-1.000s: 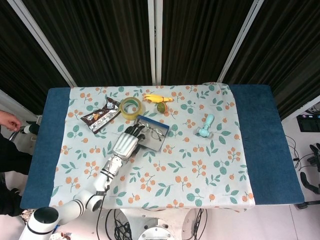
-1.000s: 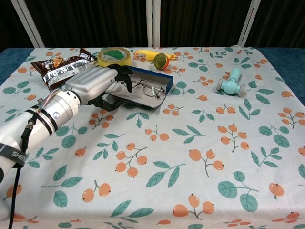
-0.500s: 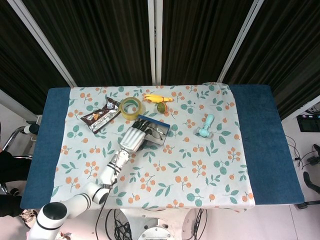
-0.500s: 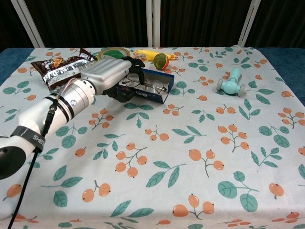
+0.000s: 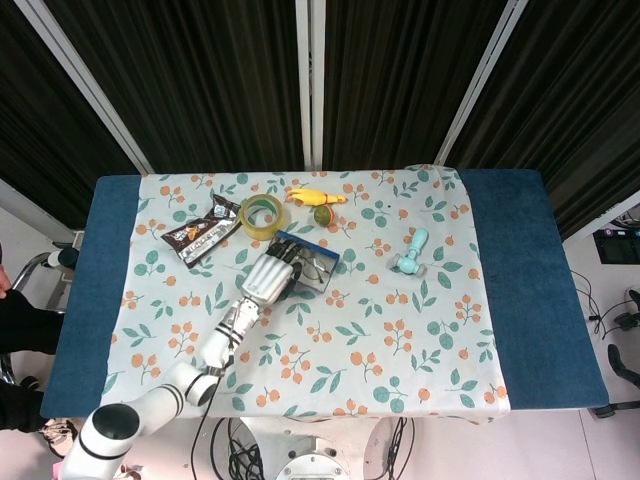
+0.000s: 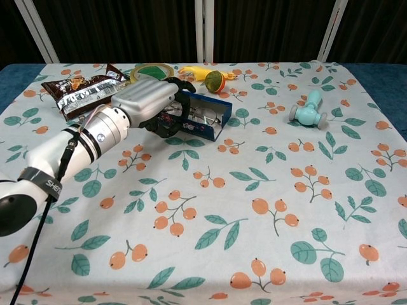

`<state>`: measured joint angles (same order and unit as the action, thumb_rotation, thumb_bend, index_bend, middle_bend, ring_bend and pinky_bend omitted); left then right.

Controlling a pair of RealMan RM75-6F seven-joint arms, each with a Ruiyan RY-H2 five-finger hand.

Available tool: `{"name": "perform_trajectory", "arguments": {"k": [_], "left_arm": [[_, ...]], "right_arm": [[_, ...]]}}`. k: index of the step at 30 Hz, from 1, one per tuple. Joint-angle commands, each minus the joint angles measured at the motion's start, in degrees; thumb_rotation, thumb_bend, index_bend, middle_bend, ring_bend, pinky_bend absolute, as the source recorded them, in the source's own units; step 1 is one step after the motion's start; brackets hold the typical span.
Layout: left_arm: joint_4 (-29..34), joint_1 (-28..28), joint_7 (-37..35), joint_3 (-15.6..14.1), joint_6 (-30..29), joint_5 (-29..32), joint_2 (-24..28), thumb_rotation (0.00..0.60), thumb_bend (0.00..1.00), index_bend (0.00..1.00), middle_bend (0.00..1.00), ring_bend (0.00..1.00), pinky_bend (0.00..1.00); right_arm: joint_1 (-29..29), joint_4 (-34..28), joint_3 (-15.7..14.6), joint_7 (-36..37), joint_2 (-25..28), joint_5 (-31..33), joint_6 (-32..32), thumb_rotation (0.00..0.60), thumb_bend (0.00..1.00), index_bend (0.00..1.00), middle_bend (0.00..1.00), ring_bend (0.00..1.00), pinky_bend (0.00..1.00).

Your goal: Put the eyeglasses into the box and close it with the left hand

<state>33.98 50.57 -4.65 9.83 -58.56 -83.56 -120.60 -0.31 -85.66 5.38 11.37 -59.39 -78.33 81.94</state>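
Note:
The blue glasses box (image 6: 210, 125) (image 5: 322, 260) lies on the floral cloth left of centre, far half of the table. Wire-rimmed eyeglasses (image 6: 205, 115) (image 5: 314, 266) lie inside it. My left hand (image 6: 147, 101) (image 5: 267, 277) is at the box's near-left side, fingers curled around the lid (image 6: 170, 119), holding it tilted up over the box and partly covering the glasses. How far the lid is from shut is hidden by the hand. My right hand appears in neither view.
Behind the box are a tape roll (image 6: 152, 68), a brown snack bag (image 6: 77, 89), a yellow toy (image 6: 193, 71) and a green-orange fruit (image 6: 214, 81). A teal handheld device (image 6: 308, 108) lies to the right. A person's arm (image 5: 12, 312) shows beyond the left table edge.
The lid lay flat on the cloth a second ago; my left hand has lifted it and swung it over the box, moving slightly right and away. The glasses are now partly covered.

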Motion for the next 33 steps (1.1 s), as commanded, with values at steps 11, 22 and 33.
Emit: {"name": "perform_trajectory", "arguments": {"k": [11,22,33], "left_arm": [[18.2,-9.6,7.5,-5.1,-12.0,-3.1,13.6,0.600,0.48,0.69,0.16,0.07,0.19],[38.0,-19.0,15.4,-11.6,-16.7,-4.4,28.3,0.600,0.48,0.71,0.18,0.07,0.19],[37.9,-17.3,17.0,-9.9,-12.3,-4.5,27.7,0.600,0.48,0.72,0.18,0.07,0.19]], "right_arm": [[0.1,-0.1,-0.4,-0.2,-0.4,-1.1,0.1,0.600,0.32,0.00,0.00,0.00,0.00],[0.6,-0.9,-1.0,-2.0,-1.0,-2.1,-0.3,0.600,0.33,0.00,0.00,0.00,0.00],[1.1,-2.8,-1.2,-4.2,-0.8,-2.5,-0.5,0.600,0.32,0.00,0.00,0.00,0.00]]}}
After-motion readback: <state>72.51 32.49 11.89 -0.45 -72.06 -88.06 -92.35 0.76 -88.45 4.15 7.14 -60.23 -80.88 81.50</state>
